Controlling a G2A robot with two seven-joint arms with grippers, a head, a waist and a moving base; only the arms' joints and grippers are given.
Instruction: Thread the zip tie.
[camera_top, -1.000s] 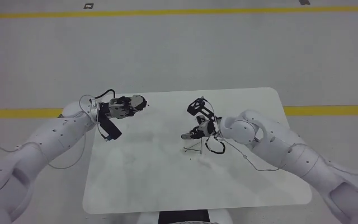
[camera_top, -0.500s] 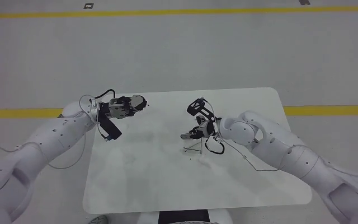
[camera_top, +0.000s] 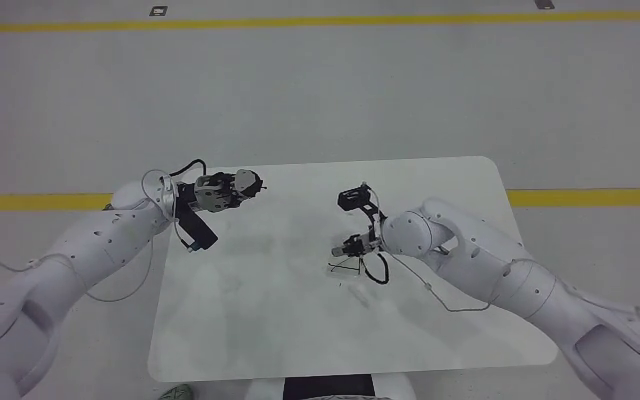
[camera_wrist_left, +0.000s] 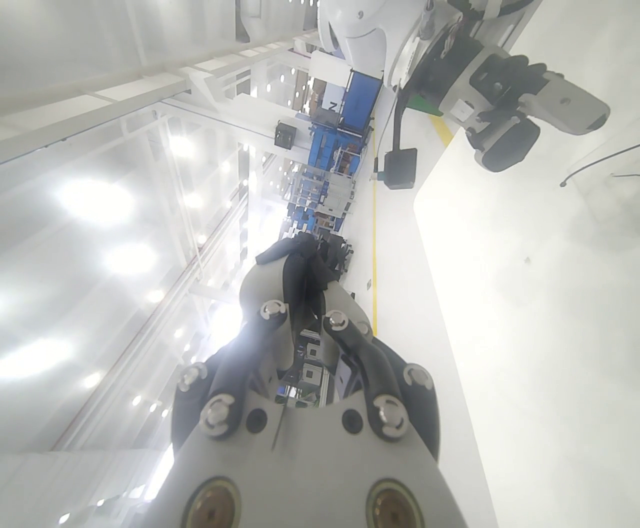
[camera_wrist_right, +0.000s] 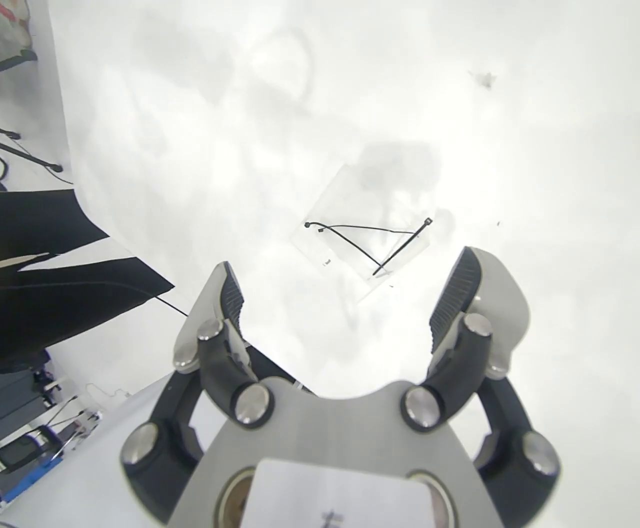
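Three thin black zip ties lie crossed on a clear plastic sheet on the white table. In the top view the ties are near the table's middle. My right gripper hangs open just above and short of them, with nothing between its fingers; from above it sits right beside the ties. My left gripper is held up at the table's far left edge, fingers shut. A thin black strand runs from between them toward the palm, seemingly another zip tie.
The table's near half and right side are bare white surface. A small dark speck marks the tabletop beyond the ties. Yellow floor lines run past the table. Black cables hang off both wrists.
My right gripper has shifted slightly nearer the ties and its wrist has turned down toward them. The left arm has kept still.
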